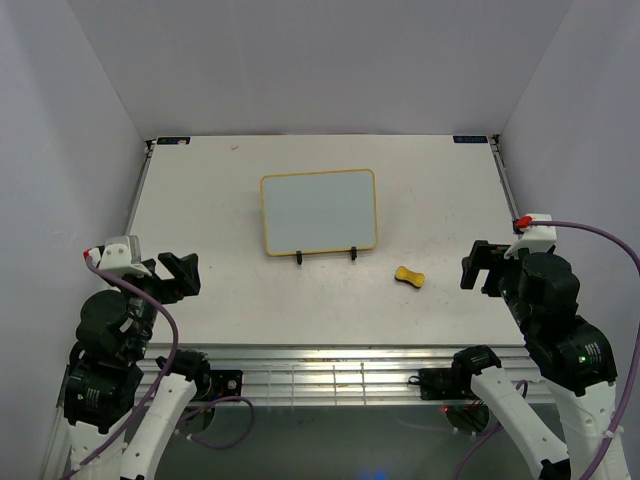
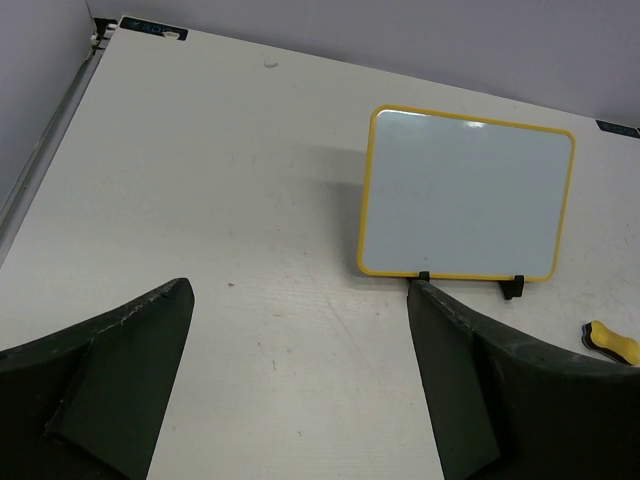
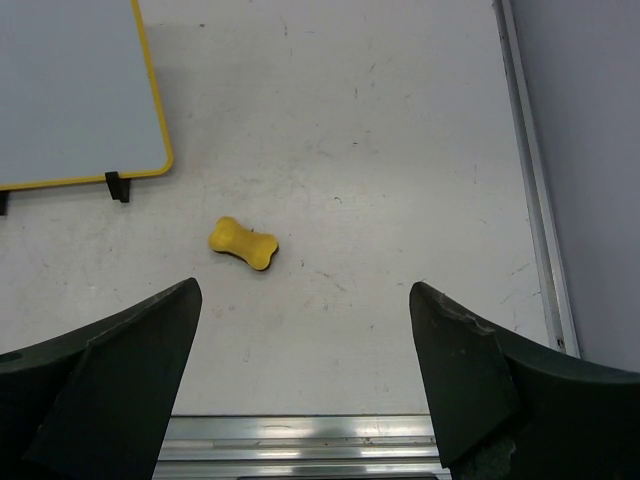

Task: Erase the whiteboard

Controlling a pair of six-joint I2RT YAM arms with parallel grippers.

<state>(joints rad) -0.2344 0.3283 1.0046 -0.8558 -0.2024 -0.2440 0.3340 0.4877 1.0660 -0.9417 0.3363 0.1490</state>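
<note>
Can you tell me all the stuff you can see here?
whiteboard: one, white with a yellow frame, blank, propped up mid-table
stand: one, black, under the whiteboard, only its two feet show
eraser: one, yellow, bone-shaped, lying on the table just right of the whiteboard, apart from it
table: one, white, under everything
walls: pale, on the far, left and right sides of the table
arms: two, black and white, at the near edge, with purple cables
left gripper: one, black, open, empty, near the left edge
right gripper: one, black, open, empty, near the right edge
</note>
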